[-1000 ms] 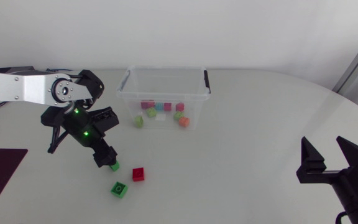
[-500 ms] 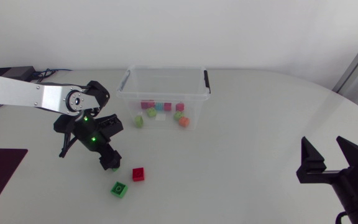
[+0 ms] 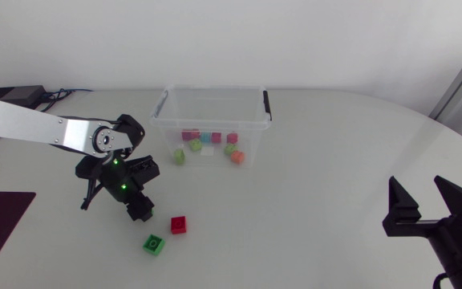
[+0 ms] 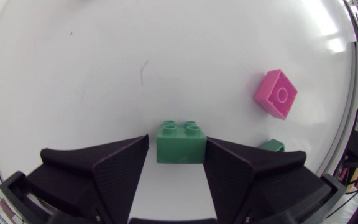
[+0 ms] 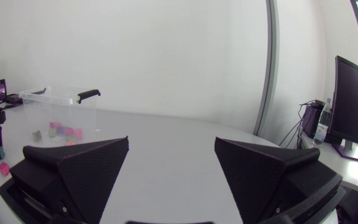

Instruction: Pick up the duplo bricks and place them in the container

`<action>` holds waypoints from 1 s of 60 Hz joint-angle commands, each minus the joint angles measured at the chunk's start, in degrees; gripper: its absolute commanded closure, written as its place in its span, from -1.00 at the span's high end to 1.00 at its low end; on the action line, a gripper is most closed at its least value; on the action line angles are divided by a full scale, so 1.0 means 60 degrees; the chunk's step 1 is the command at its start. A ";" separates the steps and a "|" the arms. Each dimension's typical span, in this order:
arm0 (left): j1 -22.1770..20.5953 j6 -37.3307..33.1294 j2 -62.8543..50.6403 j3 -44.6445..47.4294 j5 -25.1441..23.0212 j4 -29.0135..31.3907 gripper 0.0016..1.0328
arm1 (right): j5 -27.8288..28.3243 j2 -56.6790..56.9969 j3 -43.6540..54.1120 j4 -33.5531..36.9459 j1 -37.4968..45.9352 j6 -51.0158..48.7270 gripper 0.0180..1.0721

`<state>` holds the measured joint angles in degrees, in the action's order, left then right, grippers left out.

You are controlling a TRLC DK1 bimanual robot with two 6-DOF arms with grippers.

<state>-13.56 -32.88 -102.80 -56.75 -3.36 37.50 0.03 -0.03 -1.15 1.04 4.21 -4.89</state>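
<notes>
**Left hand has a green brick; the box waits across the desk**

My left hand (image 3: 141,211) is low over the desk (image 3: 319,160), short of the box (image 3: 215,89) and off its near left corner. From the wrist, the two fingers are pressed to either side of a green brick (image 4: 180,146). It is clamped between the tips, studs pointing sideways. From above the hand itself covers that brick, so I cannot tell whether it is clear of the desk.

Just beside the hand lies a red brick (image 3: 179,225), flat on the desk with its hollow underside up. A second green brick (image 3: 154,244) sits near it, closer to the desk's front edge. Both show ahead of my left fingers and off to one side, apart from each other.

The box is clear-walled with dark handles. A scatter of bricks (image 3: 212,144) lies on its floor: pink, blue, green and orange.

My right hand (image 3: 419,191) is well away at the far right of the desk. Its fingers are spread wide with nothing between them.
</notes>
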 commanded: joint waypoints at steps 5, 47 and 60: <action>-0.0098 0.0207 -0.0093 0.0333 -0.0027 -0.0024 -0.21 | 0.0038 0.0049 0.0206 -0.0129 -0.0042 0.0214 0.90; -0.0391 0.0764 0.3950 -0.1982 -0.1667 0.1295 -0.20 | 0.0038 0.0049 0.0206 -0.0129 -0.0042 0.0214 0.90; -0.0376 0.1745 0.3833 -0.2246 -0.2502 -0.0595 -0.17 | 0.0038 0.0049 0.0206 -0.0129 -0.0042 0.0214 0.90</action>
<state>-15.55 -25.74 -79.07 -69.23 -16.99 37.15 0.03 -0.03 -1.15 1.04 4.21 -4.89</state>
